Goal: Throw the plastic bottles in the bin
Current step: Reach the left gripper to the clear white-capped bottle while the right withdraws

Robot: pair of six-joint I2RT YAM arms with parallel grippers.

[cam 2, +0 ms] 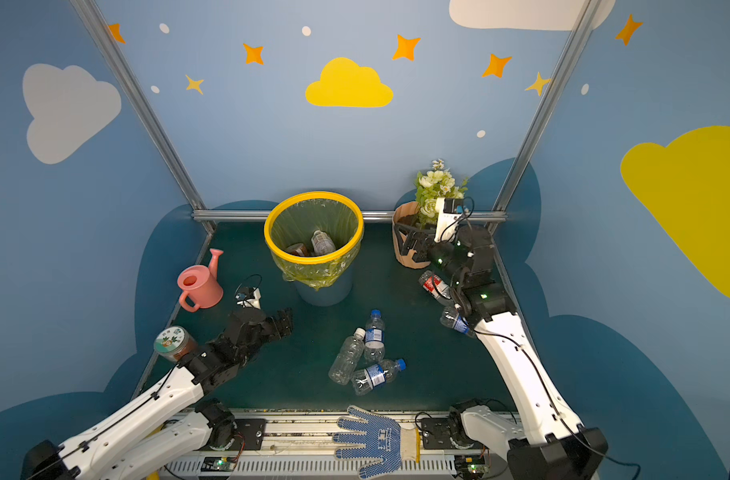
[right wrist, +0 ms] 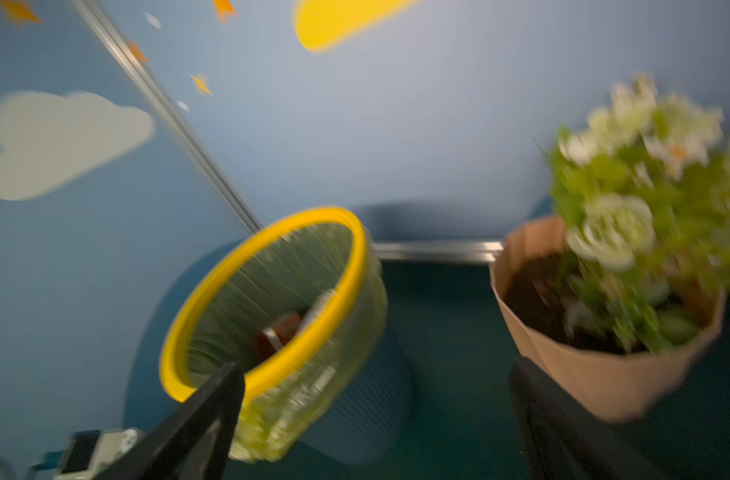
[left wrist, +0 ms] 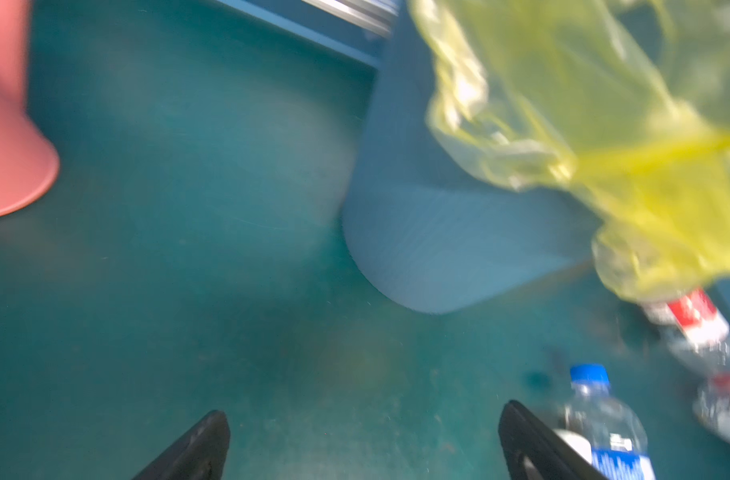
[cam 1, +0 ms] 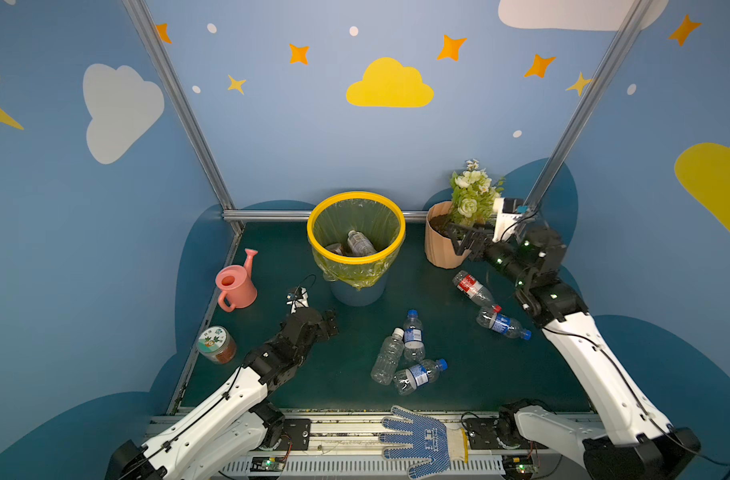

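The plastic bottles (cam 1: 388, 356) look clear and glossy. The bin (cam 1: 355, 297) wears a crinkled translucent liner (cam 1: 346, 276); the bench (cam 1: 479, 374) is matt.

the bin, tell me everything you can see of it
A round bin with a blue-grey ribbed wall, a bright yellow rim ring and a translucent yellow-green bag liner folded over the outside. It stands upright and open at the back middle of the green table. A clear bottle and a brown-labelled bottle lie inside. Nothing else touches it.
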